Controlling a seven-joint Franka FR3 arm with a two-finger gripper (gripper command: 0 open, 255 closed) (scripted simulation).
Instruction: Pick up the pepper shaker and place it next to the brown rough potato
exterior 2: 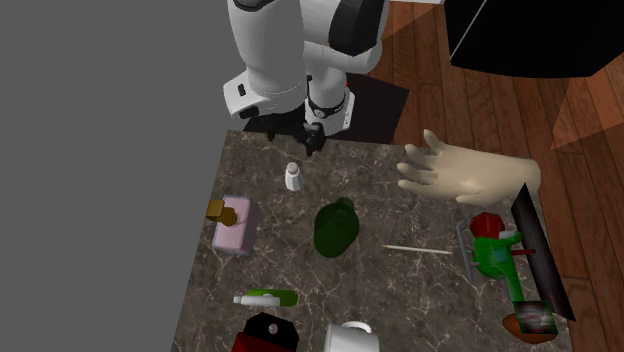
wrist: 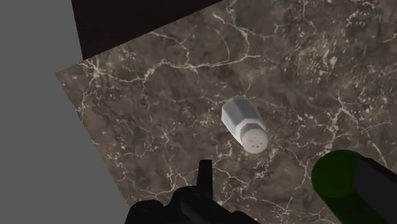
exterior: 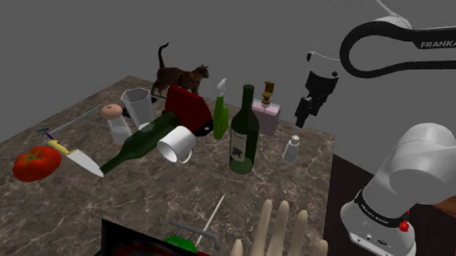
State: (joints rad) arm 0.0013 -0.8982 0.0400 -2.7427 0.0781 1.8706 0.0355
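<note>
While the claw (exterior: 302, 118) hangs high, open on nothing, I'd keep it spread, then centre over the shaker (exterior: 291, 148). It's standing upright near the table (exterior: 155, 200) edge, close to the bottle (exterior: 244, 136). Drop straight, grip mid-body, don't tip it.

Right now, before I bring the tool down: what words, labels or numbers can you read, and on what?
"FRANKA EMIK", cut off by the shoulder view's edge: on the arm's upper link.
Label on the upright green bottle: too small to read.
Lettering on the dark band round the arm's base: too small to read.
Pepper shaker: no text that I can see.
</note>
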